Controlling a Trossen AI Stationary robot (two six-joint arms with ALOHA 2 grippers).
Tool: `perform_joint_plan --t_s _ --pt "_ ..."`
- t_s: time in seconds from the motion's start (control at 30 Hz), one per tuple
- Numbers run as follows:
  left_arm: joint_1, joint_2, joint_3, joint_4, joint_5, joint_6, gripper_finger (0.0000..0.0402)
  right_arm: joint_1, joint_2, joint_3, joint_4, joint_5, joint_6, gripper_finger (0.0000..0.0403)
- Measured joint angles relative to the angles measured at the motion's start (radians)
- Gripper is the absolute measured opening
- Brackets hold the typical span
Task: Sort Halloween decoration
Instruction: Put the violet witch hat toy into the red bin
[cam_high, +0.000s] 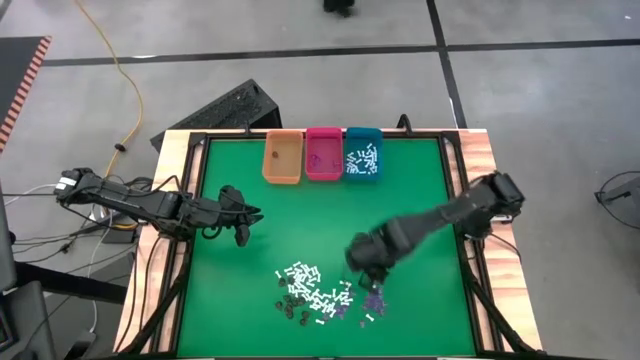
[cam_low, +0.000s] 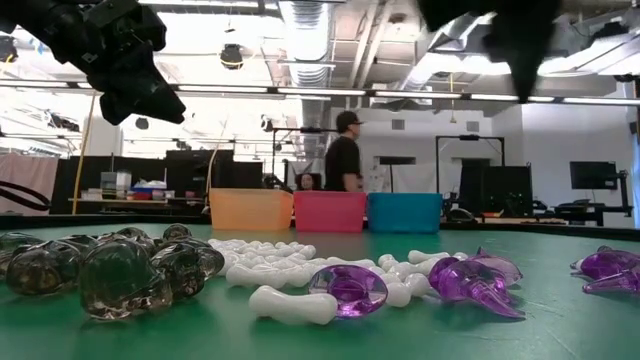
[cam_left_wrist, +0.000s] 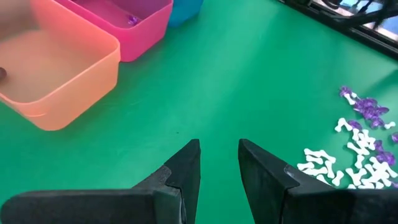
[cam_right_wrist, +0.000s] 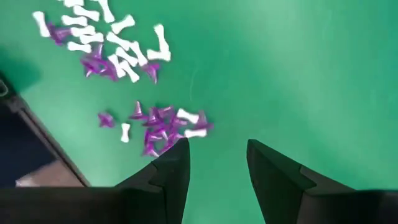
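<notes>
Currently: right gripper jaws parted, empty, above purple bits | advice: centre on one bit, descend straight; avoid white sticks | left gripper jaws narrowly parted, idle over surface

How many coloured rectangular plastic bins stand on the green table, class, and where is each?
3, side by side along the table's far edge: the orange rectangular plastic bin nearest the left arm, the pink bin in the middle, the teal bin nearest the right arm. None appears hidden.
</notes>
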Motion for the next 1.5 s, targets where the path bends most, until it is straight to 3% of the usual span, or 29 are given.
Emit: perform_joint_plan --t_s 0.2,0.4,0.8,1.27,1.5 --pt "0.000 0.000 0.000 0.022 -0.001 0.004 0.0099 0.165 0.045 -0.012 0.007 0.154 0.414 0.0186" --pt "0.000 0.000 0.000 0.024 -0.001 -0.001 0.0099 0.178 0.126 -0.012 0.003 0.159 0.573 0.0186" --pt "0.000 0.000 0.000 0.021 -0.002 0.012 0.0099 0.154 0.228 -0.015 0.001 0.079 0.589 0.0186" --pt "0.000 0.000 0.000 0.019 -0.006 0.012 0.0099 0.138 0.215 -0.193 0.318 -0.007 0.608 0.0186" --pt "0.000 0.000 0.000 0.020 -0.008 0.012 0.0099 0.137 0.211 -0.219 0.326 -0.006 0.634 0.0156"
